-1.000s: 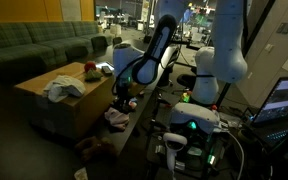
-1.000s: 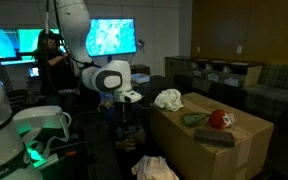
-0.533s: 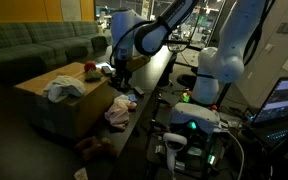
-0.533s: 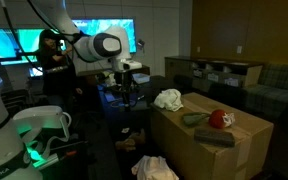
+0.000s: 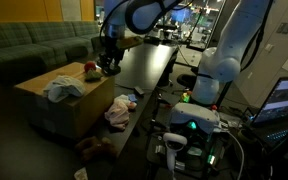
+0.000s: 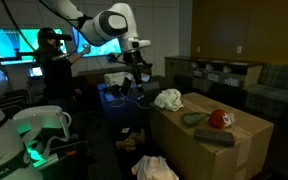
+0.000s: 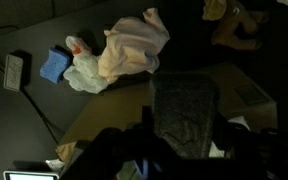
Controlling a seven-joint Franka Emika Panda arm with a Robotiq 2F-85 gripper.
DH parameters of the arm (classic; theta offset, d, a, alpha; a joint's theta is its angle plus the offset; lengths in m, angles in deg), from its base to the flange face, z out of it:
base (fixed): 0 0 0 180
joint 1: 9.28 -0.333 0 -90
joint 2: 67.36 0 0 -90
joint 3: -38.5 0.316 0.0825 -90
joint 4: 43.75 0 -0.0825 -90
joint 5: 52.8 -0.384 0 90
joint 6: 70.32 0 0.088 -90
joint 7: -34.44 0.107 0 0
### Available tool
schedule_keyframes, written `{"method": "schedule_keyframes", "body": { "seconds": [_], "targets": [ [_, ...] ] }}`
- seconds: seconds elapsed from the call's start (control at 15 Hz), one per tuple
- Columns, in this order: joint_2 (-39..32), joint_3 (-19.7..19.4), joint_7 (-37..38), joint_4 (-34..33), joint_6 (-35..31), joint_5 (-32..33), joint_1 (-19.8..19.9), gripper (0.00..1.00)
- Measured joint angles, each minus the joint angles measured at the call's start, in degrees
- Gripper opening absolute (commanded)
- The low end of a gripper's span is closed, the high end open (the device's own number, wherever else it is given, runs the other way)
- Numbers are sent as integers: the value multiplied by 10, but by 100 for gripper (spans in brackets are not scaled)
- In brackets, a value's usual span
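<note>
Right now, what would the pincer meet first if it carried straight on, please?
Probably the cardboard box near its edge, beyond the dark block the pincer seems to hold; depth is unclear.

the block (image 7: 184, 115) is dark grey. the garment (image 7: 134, 50) is pale pink and white, the pad (image 7: 54, 65) blue. the box (image 6: 199, 150) is tan, the ball (image 6: 218, 118) red.

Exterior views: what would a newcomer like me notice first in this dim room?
The big white robot arm reaches in from above, its gripper beside a cardboard box, apparently gripping a grey block. On the box lie a white cloth and a red ball; teal screens glow behind.
</note>
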Motion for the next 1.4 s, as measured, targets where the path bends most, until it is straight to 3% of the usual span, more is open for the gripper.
{"method": "schedule_keyframes", "body": {
  "seconds": [0.33,0.67,1.27,1.33,1.4],
  "targets": [
    [-116,0,-13,-111,-23,40,27,31],
    [-258,-34,-11,-229,-48,86,28,31],
    [-406,-87,-16,-374,-56,56,21,33],
    [-412,-88,-17,-382,-56,50,20,81],
    [-418,-89,-17,-389,-55,43,19,82]
  ]
}}
